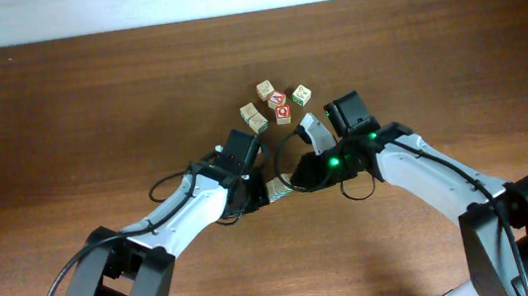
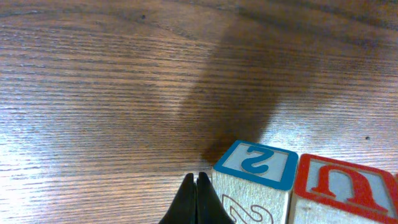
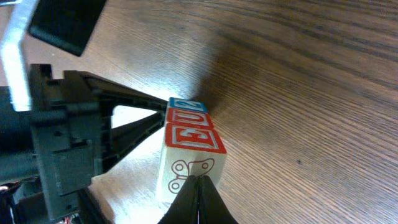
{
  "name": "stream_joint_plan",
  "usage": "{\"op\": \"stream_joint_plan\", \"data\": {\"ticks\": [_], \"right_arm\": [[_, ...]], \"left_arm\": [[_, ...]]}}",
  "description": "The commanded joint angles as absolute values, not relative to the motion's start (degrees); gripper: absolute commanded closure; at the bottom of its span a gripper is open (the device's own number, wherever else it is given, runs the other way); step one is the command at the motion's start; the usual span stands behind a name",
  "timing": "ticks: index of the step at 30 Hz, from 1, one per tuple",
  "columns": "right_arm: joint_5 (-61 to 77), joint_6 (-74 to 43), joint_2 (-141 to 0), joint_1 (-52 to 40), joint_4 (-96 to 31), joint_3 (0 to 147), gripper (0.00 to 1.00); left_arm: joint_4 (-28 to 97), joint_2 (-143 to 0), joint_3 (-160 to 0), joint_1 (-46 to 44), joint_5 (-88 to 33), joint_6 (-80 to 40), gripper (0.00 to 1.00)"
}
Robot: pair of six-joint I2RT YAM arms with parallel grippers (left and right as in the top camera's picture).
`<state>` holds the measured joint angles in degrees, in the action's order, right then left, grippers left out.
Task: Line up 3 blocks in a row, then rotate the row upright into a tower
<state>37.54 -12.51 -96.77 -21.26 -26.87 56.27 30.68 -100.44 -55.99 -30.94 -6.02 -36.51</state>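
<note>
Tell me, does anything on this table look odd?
Nothing damaged. Three wooden alphabet cubes, blue-edged "2", red-edged "U" and red-edged "E", sit in a tight row between the shut left end effector and right end effector, while other cubes lie askew behind.

Arms: two, the left arm (image 1: 187, 212) and the right arm (image 1: 425, 164).
Hands: two, the left hand (image 2: 196, 186) and the right hand (image 3: 198, 186).
Row between the hands: three, one blue-edged block (image 2: 255, 163) and two red-edged blocks (image 3: 186, 118) (image 3: 194, 140).
Loose cluster, mid-bench (image 1: 59, 101): six, two red-faced blocks (image 1: 277, 98) (image 1: 283, 114), one green-edged block (image 1: 302, 94) and three pale blocks (image 1: 264, 89) (image 1: 249, 113) (image 1: 259, 122).
Blocks in all: nine.
</note>
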Motion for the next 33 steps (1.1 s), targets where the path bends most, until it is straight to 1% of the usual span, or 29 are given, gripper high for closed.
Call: {"op": "stream_joint_plan", "data": {"ticks": [1,9,13,16,27,30,31,32,33], "right_arm": [[41.3,-13.6,-97.4,-25.5,-26.1,56.7,0.96],[39.8,-14.0,-97.4,-25.5,-26.1,56.7,0.96],[39.8,-14.0,-97.4,-25.5,-26.2,56.7,0.96],[39.8,-14.0,-97.4,-25.5,-26.1,56.7,0.96],[40.5,-14.0,-97.1,-25.5,-30.3,62.6,0.96],[40.4,-14.0,-94.0,-25.4,-31.4,63.8,0.95],[39.6,-12.7,-91.2,-24.6,-35.1,66.8,0.92],[37.4,-10.9,-88.4,-22.9,-40.2,70.5,0.89],[35.7,-9.6,-86.5,-21.8,-43.9,73.1,0.83]], "left_arm": [[28.1,-100.4,-57.2,-33.2,-18.4,-36.4,1.00],[28.3,-100.2,-57.2,-32.6,-18.4,-35.7,1.00],[30.5,-98.1,-57.3,-25.7,-18.0,-32.4,1.00],[30.5,-96.7,-57.3,-22.7,-17.3,-30.4,1.00],[30.4,-96.7,-57.3,-22.3,-16.7,-30.3,1.00],[30.3,-96.6,-57.5,-22.1,-16.6,-29.8,1.00],[31.2,-95.5,-58.6,-21.0,-16.7,-28.1,1.00],[35.3,-91.7,-62.1,-18.1,-16.4,-24.3,1.00],[37.3,-89.6,-63.9,-16.6,-15.5,-22.5,1.00]]}}
